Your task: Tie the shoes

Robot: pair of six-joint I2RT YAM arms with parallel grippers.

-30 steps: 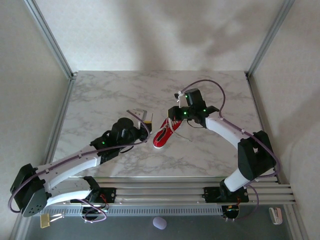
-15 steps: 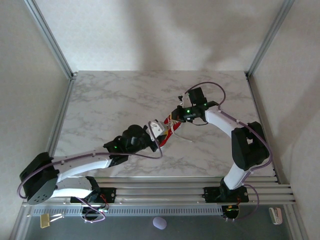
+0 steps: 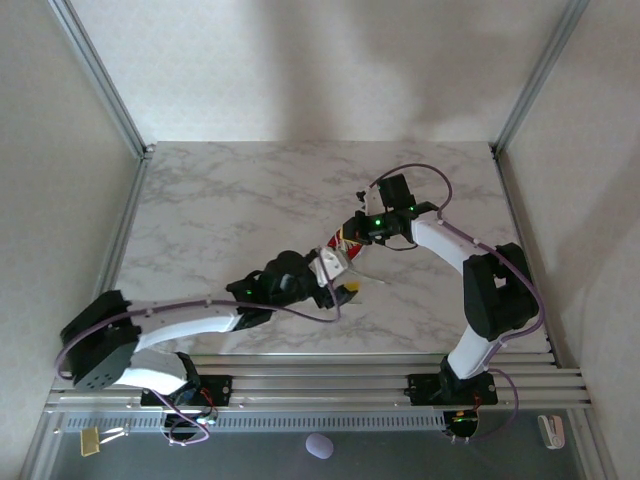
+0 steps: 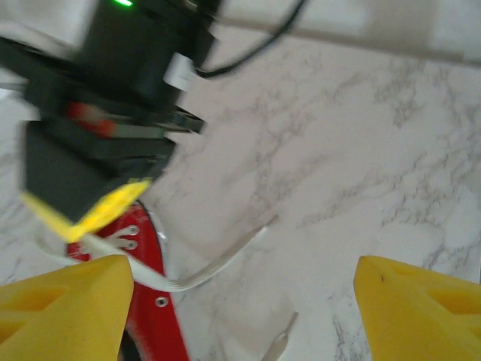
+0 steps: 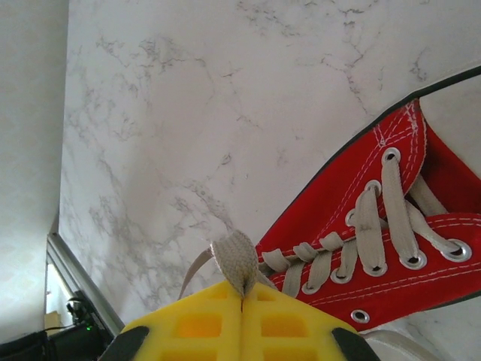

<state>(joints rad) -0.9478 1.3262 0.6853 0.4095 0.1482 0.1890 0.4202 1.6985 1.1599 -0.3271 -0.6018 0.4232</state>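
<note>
While right gripper [image 5: 242, 297] pinches lace [image 5: 233, 259], sneaker [image 5: 428, 293] lies just ahead | left gripper [image 4: 240, 308] spread beside it

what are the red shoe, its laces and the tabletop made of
Shoe: red matte cloth, likely canvas, with white stitching showing. Laces: flat off-white textile with a visible weave. Tabletop: smooth and marble-patterned; stone or laminate, unclear.

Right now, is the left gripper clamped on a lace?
No, the left gripper is open, its yellow fingers wide apart, the white lace unpinched.
</note>
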